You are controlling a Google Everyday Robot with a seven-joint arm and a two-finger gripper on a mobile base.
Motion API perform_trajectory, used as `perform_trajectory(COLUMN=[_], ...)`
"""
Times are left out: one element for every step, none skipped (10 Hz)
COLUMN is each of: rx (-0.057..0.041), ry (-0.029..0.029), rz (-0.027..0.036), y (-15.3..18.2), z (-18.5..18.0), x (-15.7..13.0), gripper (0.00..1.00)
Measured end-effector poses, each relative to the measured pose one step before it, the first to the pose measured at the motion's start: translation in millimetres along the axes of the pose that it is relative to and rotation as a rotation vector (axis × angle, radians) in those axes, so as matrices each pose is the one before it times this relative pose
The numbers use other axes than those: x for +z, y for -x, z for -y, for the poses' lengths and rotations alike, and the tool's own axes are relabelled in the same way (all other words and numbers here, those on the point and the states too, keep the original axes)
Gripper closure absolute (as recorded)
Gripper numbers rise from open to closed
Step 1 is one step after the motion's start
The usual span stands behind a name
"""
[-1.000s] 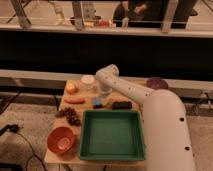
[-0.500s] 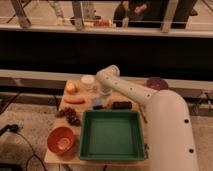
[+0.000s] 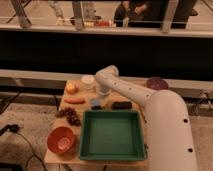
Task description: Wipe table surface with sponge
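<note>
The small blue sponge (image 3: 96, 104) lies on the light-brown table surface (image 3: 84, 95), just behind the green tray's far rim. My white arm reaches in from the lower right and bends down over the table's back half. My gripper (image 3: 102, 92) hangs shut at the arm's end, right behind the sponge and slightly to its right. Whether it touches the sponge I cannot tell.
A green square tray (image 3: 84, 150) fills the front right of the table. An orange bowl (image 3: 62, 140) stands front left, with a dark bunch (image 3: 70, 116), a reddish oblong (image 3: 74, 100), a yellow fruit (image 3: 71, 88) and a white cup (image 3: 87, 81) behind it. A dark oblong (image 3: 121, 105) lies right of the sponge.
</note>
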Motion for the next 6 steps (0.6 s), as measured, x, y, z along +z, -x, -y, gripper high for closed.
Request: perform_trajectory(rx=[-0.00128, -0.00218, -0.00235, -0.00177, -0.00349, -0.00334], ry=[-0.00490, -0.00563, -0.00252, -0.00073, -0.00175, -0.00138], rz=[-0.00160, -0.00172, -0.00155, 0.00042, 0.00015, -0.00089], y=[-1.08, -0.77, -0.83, -0.19, 0.33, 0.05], z=[1.29, 1.82, 0.69, 0.32, 1.21, 0.74], x=[-0.95, -1.77, -0.68, -0.16, -0.51, -0.48], gripper=[1.00, 1.00, 1.00, 1.00, 1.00, 1.00])
